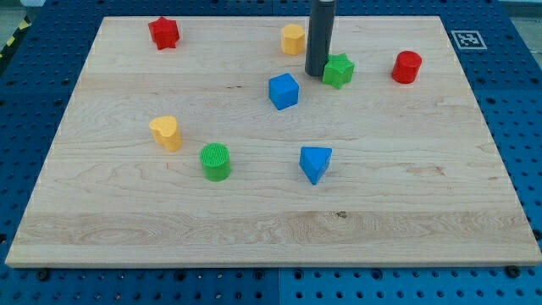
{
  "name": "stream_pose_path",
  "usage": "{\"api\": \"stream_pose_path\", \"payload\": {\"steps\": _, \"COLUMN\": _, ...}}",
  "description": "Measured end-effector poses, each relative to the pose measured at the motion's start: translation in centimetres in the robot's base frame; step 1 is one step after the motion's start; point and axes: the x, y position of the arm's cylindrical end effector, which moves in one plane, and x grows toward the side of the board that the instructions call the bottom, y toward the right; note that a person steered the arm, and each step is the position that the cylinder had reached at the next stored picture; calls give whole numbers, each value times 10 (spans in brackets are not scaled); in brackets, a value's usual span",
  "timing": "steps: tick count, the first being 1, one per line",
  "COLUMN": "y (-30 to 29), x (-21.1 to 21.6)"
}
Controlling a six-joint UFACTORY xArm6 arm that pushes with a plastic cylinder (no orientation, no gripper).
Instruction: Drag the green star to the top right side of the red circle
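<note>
Blue triangle (315, 163) nearest; my tip (316, 73) against green star's (339, 70) left side, no hand.

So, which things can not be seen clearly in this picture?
- Contact between my tip and the green star: the camera view shows the tip at the star's left edge, but the rod covers the spot.
- The rod's upper part and the arm: cut off by the view's top.
</note>
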Motion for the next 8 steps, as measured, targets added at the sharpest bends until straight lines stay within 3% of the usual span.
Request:
{"api": "stream_pose_path", "payload": {"steps": 1, "y": -15, "x": 30}}
{"api": "stream_pose_path", "payload": {"steps": 2, "y": 14, "x": 30}}
{"api": "stream_pose_path", "payload": {"steps": 4, "y": 84, "x": -47}}
{"api": "stream_pose_path", "payload": {"steps": 6, "y": 75, "x": -65}}
{"api": "stream_pose_path", "payload": {"steps": 8, "y": 146, "x": -86}}
